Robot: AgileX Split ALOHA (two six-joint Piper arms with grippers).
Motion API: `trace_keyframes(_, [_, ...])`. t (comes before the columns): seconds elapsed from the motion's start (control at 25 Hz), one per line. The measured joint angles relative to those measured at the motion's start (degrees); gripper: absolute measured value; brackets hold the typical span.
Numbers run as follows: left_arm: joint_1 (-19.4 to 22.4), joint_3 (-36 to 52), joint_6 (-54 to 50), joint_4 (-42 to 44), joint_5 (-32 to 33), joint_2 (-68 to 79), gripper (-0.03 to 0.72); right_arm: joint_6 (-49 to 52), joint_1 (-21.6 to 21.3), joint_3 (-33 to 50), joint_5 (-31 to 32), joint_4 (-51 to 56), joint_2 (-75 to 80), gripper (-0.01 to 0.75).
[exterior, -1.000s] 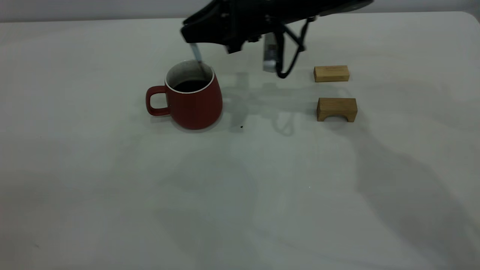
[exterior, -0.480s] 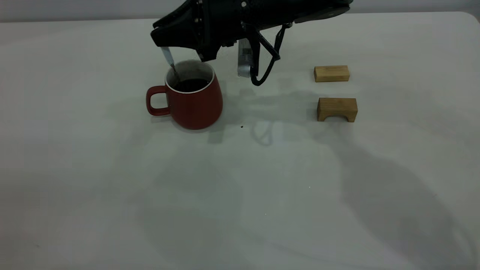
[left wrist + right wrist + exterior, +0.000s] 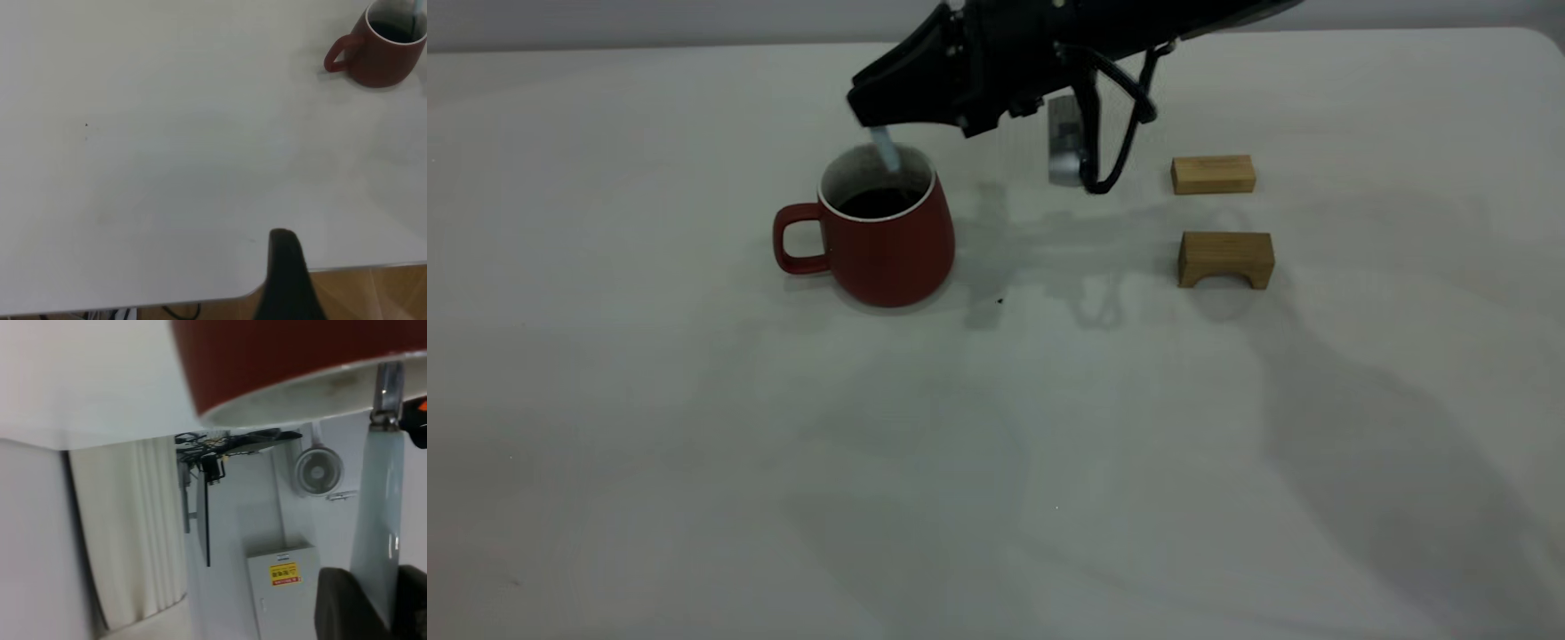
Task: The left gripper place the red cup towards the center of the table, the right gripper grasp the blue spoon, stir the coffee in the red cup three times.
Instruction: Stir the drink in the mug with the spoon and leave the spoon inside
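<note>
Right gripper [image 3: 871,111] jaws clamp blue spoon [image 3: 377,520] (dipping into red cup [image 3: 885,236])

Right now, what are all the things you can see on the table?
red cup: one, dark red, white rim, left of table centre, handle pointing left
coffee: dark, inside the cup
blue spoon: one, pale blue handle, dipping into the cup
wooden blocks: two, tan, right of the cup; the nearer one is arched
table: one, pale grey-white
right gripper: black, above the cup, holding the spoon
left gripper: one black finger showing near the table's edge
</note>
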Motion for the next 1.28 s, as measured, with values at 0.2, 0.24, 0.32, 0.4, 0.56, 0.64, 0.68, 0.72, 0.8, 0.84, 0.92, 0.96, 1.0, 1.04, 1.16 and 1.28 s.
trace_keyframes(0.2, [0.0, 0.0, 0.0, 0.0, 0.0, 0.0, 0.594, -14.45, 2.69, 0.0, -1.9, 7.17, 0.02, 0.155])
trace_keyframes(0.24, [0.0, 0.0, 0.0, 0.0, 0.0, 0.0, 0.594, -17.42, 2.76, 0.0, -2.1, 8.14, 0.02, 0.155])
trace_keyframes(0.32, [0.0, 0.0, 0.0, 0.0, 0.0, 0.0, 0.594, -21.79, 2.31, 0.0, -2.52, 8.89, 0.02, 0.155])
trace_keyframes(0.4, [0.0, 0.0, 0.0, 0.0, 0.0, 0.0, 0.594, -21.65, 1.34, 0.0, -2.65, 8.4, 0.02, 0.155])
trace_keyframes(0.56, [0.0, 0.0, 0.0, 0.0, 0.0, 0.0, 0.594, -11.51, -0.5, 0.0, -2.84, 4.09, 0.02, 0.155])
trace_keyframes(0.64, [0.0, 0.0, 0.0, 0.0, 0.0, 0.0, 0.594, -5.14, -0.87, 0.0, -2.69, 2.64, 0.02, 0.155])
trace_keyframes(0.68, [0.0, 0.0, 0.0, 0.0, 0.0, 0.0, 0.594, -3.23, -0.87, 0.0, -2.61, 2.45, 0.02, 0.155])
trace_keyframes(0.72, [0.0, 0.0, 0.0, 0.0, 0.0, 0.0, 0.594, -1.82, -0.65, 0.0, -2.5, 2.4, 0.02, 0.155])
trace_keyframes(0.8, [0.0, 0.0, 0.0, 0.0, 0.0, 0.0, 0.594, -1.33, 0.22, 0.0, -2.62, 2.97, 0.02, 0.155])
trace_keyframes(0.84, [0.0, 0.0, 0.0, 0.0, 0.0, 0.0, 0.594, -1.93, 0.85, 0.0, -2.67, 3.84, 0.07, 0.155])
trace_keyframes(0.92, [0.0, 0.0, 0.0, 0.0, 0.0, 0.0, 0.594, -5.47, 2.11, 0.0, -2.73, 6.91, 0.19, 0.155])
trace_keyframes(0.96, [0.0, 0.0, 0.0, 0.0, 0.0, 0.0, 0.594, -7.44, 2.55, 0.0, -2.73, 8.01, 0.33, 0.155])
trace_keyframes(1.0, [0.0, 0.0, 0.0, 0.0, 0.0, 0.0, 0.594, -9.83, 2.85, -0.07, -2.73, 8.62, 0.46, 0.155])
trace_keyframes(1.04, [0.0, 0.0, 0.0, 0.0, 0.0, 0.0, 0.594, -12.14, 3.01, -0.07, -2.73, 8.96, 0.58, 0.155])
trace_keyframes(1.16, [0.0, 0.0, 0.08, 0.0, 0.0, 0.0, 0.594, -16.83, 2.93, -0.07, -2.85, 9.21, 0.64, 0.155])
trace_keyframes(1.28, [0.0, 0.0, 0.02, 0.0, 0.0, 0.0, 0.594, -18.13, 2.68, -0.11, -2.34, 9.32, 0.64, 0.155])
